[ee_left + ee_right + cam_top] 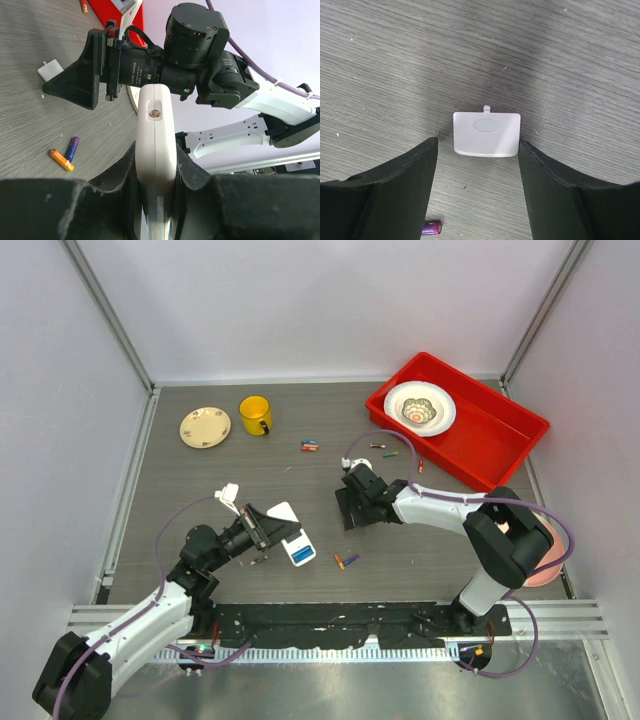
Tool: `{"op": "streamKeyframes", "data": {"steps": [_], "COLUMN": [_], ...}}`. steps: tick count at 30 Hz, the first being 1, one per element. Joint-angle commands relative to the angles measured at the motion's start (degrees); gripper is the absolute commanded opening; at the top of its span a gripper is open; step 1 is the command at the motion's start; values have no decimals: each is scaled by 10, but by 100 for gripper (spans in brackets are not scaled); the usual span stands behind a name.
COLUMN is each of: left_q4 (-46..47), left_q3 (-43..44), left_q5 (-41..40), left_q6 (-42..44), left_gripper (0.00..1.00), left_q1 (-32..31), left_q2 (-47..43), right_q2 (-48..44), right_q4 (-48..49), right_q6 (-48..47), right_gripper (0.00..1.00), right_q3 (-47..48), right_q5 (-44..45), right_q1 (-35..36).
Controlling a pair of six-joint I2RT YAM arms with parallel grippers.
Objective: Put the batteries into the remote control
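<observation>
Loading looked well along. The slim flat white plastic remote control [297, 548] [156, 125], blue patch at 1 end, sat near the front of the dark wood-grain table [200, 490], clamped on edge between the closed fingers of the left gripper [266, 530] [156, 165]. 2 blue cells were seen in it, as its open compartment faced the top camera. The small white square plastic battery cover [486, 134] lay flat on the table, apart from the remote. It sat between the widely spread fingers of the right gripper [349, 508] [477, 147], which were not gripping it. The other thin cylindrical batteries [340, 561] [61, 160] in mixed colours lay loose on the table. Refitting the cover was left to do.

Counted: 1 red plastic tray [520, 435], 1 white bowl [420, 407] in it, 1 cream plate [205, 427], 1 yellow mug [254, 415], 1 remote and 1 cover. There were perhaps 8 loose batteries, too small from above for a sure tally. Of these, 2, orange and purple, lay near the remote, 1 lay by the left gripper, and the rest lay towards the tray.
</observation>
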Motion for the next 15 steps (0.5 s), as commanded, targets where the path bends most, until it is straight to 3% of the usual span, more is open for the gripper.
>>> {"op": "streamKeyframes", "data": {"steps": [1,7,13,15], "left_q4": [45,45,46,46], "left_q3": [4,3,4,4], "left_q5": [0,1,0,0], "left_q6": [4,3,3,4], "left_gripper": [0,0,0,0], "left_q1": [3,2,2,2], "left_q2": [3,5,8,9], "right_q2": [0,-1,-3,-2], "right_q4": [-44,-49,-50,-52], "right_q6": [21,30,35,35], "right_gripper": [68,58,64,63], "right_q3": [-19,-23,-29,-32], "right_q5": [-17,-17,-12,-13], "right_q1": [1,1,1,1]}}
